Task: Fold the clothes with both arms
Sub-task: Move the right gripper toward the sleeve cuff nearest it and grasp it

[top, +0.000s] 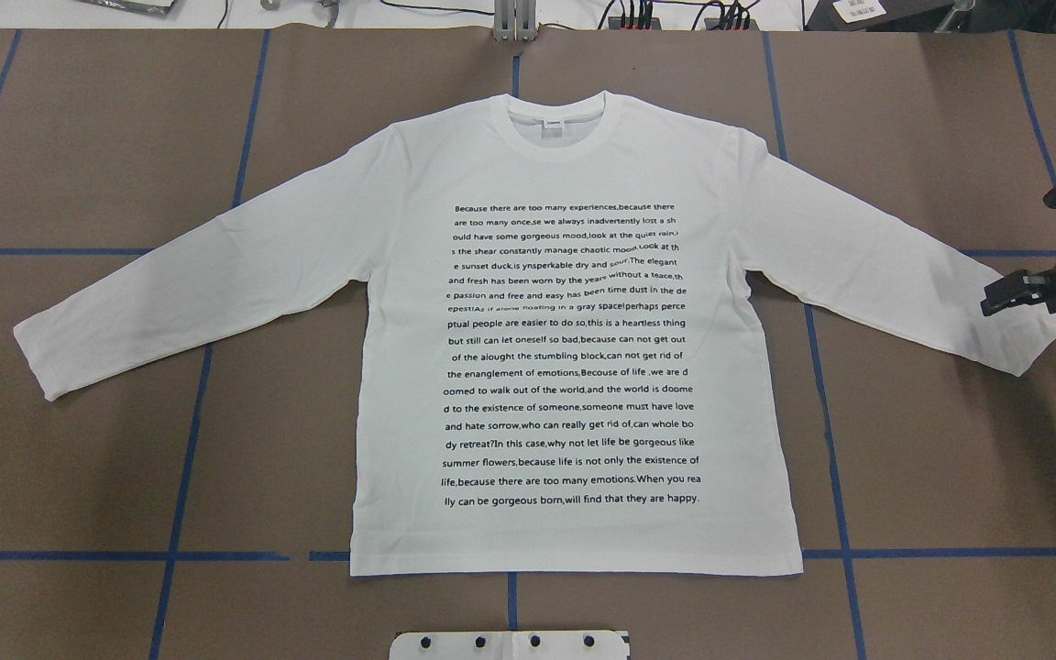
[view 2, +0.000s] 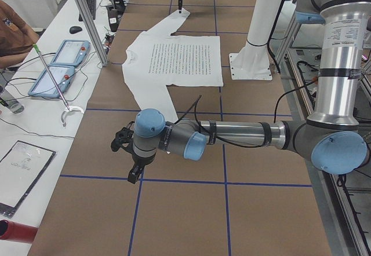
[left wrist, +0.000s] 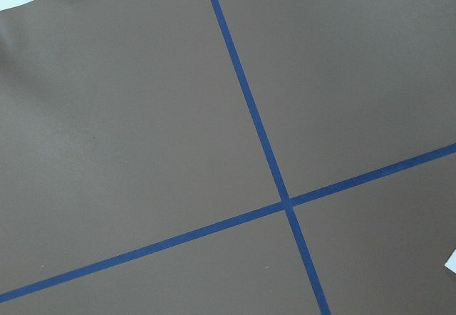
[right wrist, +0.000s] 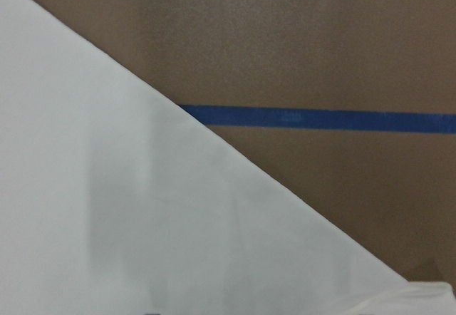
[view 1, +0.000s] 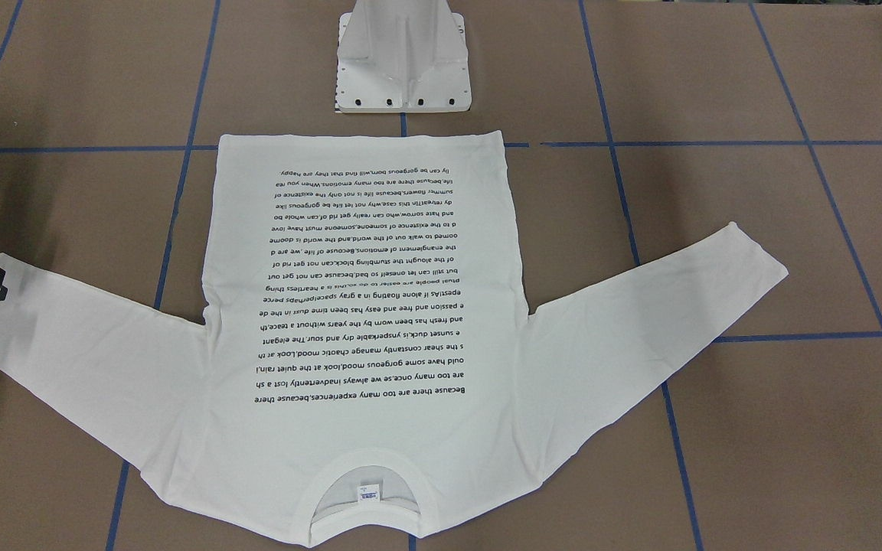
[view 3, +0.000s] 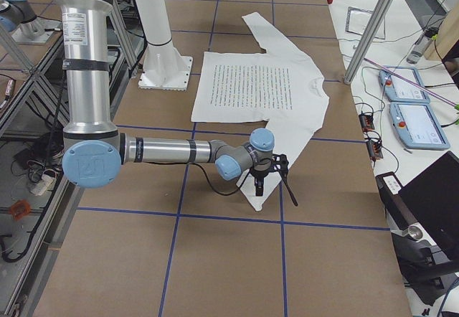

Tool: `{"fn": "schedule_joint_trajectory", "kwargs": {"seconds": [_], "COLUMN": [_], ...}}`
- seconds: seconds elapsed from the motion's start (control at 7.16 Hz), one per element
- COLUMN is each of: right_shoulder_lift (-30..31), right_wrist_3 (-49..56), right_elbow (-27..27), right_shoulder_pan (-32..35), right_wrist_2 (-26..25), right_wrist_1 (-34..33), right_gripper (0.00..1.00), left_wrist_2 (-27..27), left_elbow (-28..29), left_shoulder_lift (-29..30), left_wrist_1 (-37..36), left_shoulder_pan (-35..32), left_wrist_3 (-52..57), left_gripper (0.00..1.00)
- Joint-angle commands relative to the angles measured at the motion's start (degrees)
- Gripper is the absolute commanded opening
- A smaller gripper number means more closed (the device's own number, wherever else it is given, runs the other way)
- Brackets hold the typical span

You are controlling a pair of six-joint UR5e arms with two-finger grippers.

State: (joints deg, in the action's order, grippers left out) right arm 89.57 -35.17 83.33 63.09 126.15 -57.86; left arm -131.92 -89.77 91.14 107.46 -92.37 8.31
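"Where is the white cotton T-shirt [top: 574, 302]?"
"Flat on the brown papered bench [top: 79, 458], print up, sleeves splayed."
"And the claws?"
"The right claw [top: 997, 301] is over a cuff and the left claw [view 2: 134, 172] over bare bench. Their spread can't be told."

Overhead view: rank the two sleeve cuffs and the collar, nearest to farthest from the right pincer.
1. Right-side cuff, directly beside the right pincer, at the view's right edge.
2. Collar, top centre, across the shirt.
3. Left-side cuff, far left.
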Motion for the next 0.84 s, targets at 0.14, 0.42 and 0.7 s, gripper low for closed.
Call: {"fn": "schedule_joint_trajectory", "kwargs": {"seconds": [0.14,0.42,0.7], "right_shoulder_lift": [-0.18,-0.27,0.51], "right_wrist_3": [0.01,-0.16,0.01], "right_elbow": [-0.89,-0.81,-0.37], "right_shoulder_pan": [-0.42,-1.64,-1.74], "right_wrist_2": [0.14,0.23,0.23], "right_wrist_1": [-0.15,-0.24,-0.24], "right_gripper": [0.85,0.84,0.84], "left_wrist_2": [0.0,0.0,-0.09], "left_elbow": [-0.15,-0.15,-0.23], "left_shoulder_lift": [0.09,0.26,0.26], "left_wrist_1": [0.03,0.03,0.03], "left_shoulder_pan": [0.0,0.0,0.0], "left_wrist_3": [0.04,0.04,-0.05], "left_gripper": [1.0,1.0,1.0]}}
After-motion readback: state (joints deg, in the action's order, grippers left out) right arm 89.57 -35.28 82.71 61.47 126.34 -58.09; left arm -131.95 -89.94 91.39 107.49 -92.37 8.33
